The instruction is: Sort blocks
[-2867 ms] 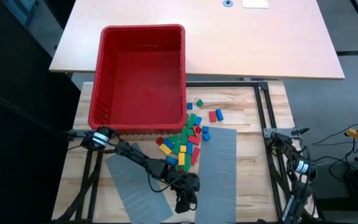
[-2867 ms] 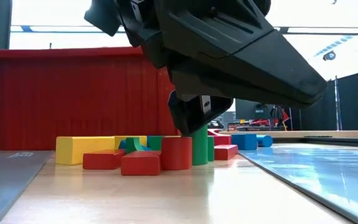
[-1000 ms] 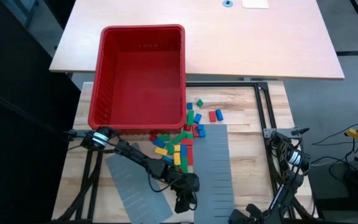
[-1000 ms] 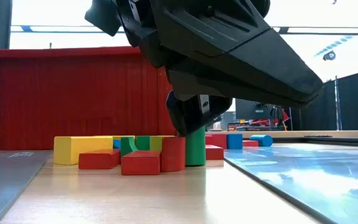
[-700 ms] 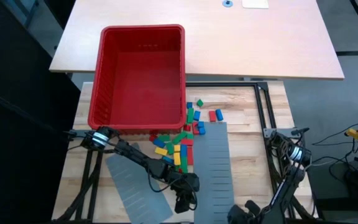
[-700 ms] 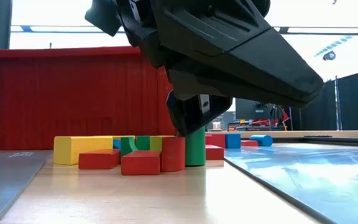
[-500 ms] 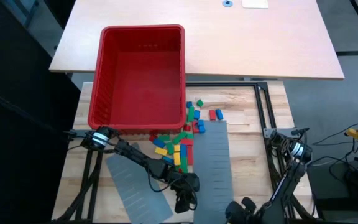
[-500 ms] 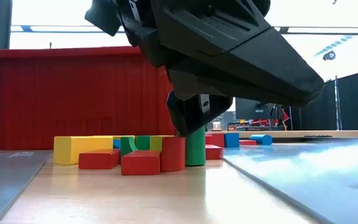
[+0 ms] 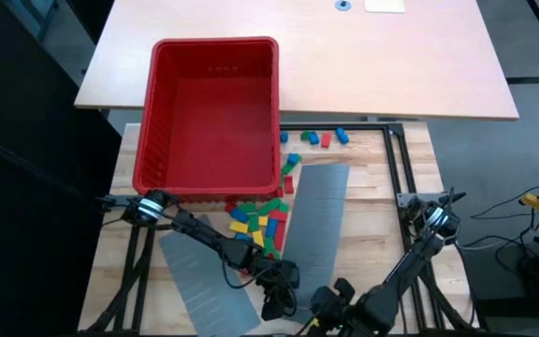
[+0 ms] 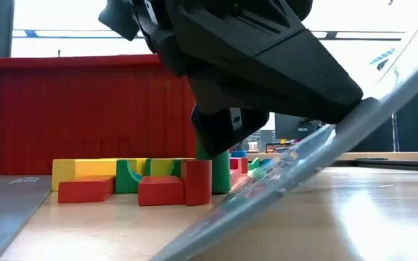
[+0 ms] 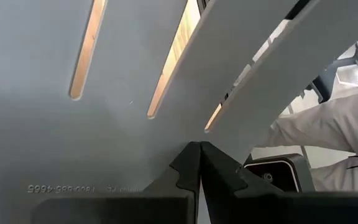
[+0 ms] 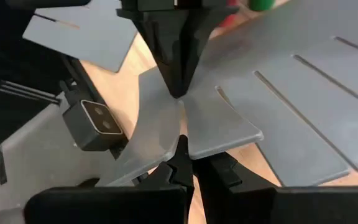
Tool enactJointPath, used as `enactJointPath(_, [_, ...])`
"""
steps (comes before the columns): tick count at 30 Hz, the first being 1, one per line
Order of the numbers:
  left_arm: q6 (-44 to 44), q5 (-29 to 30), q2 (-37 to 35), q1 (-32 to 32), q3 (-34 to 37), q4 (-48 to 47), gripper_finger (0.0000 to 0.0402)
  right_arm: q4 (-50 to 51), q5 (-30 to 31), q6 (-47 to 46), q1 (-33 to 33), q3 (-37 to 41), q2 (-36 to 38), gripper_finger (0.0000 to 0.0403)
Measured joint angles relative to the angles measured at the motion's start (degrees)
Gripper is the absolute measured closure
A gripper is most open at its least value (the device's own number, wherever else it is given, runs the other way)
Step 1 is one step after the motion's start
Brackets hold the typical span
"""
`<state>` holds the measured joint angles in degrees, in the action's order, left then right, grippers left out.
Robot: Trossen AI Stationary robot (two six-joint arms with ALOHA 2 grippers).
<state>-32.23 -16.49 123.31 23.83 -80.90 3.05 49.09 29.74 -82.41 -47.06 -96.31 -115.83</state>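
- blocks (image 9: pixel 262 221) partly hidden under the tilted slotted panel (image 9: pixel 313 215)
- right gripper (image 9: pixel 326 306) pinches panel's near edge
- left gripper (image 9: pixel 276 301) closed, empty, low beside it

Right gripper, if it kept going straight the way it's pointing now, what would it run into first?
Judging by the right wrist view, the right gripper points along the tilted grey panel at the left gripper, tip to tip. It would likely meet that first, though depth is unclear. The blocks lie beyond.
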Motion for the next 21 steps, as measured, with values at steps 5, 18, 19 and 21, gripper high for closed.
enactJointPath(5, [0.0,0.1,0.0,0.0,0.0,0.0,0.0402,-0.2,-0.2,1.6,0.7,0.0,0.1,0.0403])
enactJointPath(18, [0.3,0.5,-0.6,0.3,0.0,0.2,0.0368,-0.1,0.2,3.0,1.6,0.0,0.3,0.0403])
enactJointPath(19, [0.5,0.5,-0.7,0.4,0.0,0.2,0.0358,-0.1,0.2,3.0,1.6,0.0,0.3,0.0403])
enactJointPath(21, [0.8,0.6,-1.1,0.6,0.0,0.1,0.0332,-0.2,0.4,3.0,1.6,0.0,0.4,0.0403])
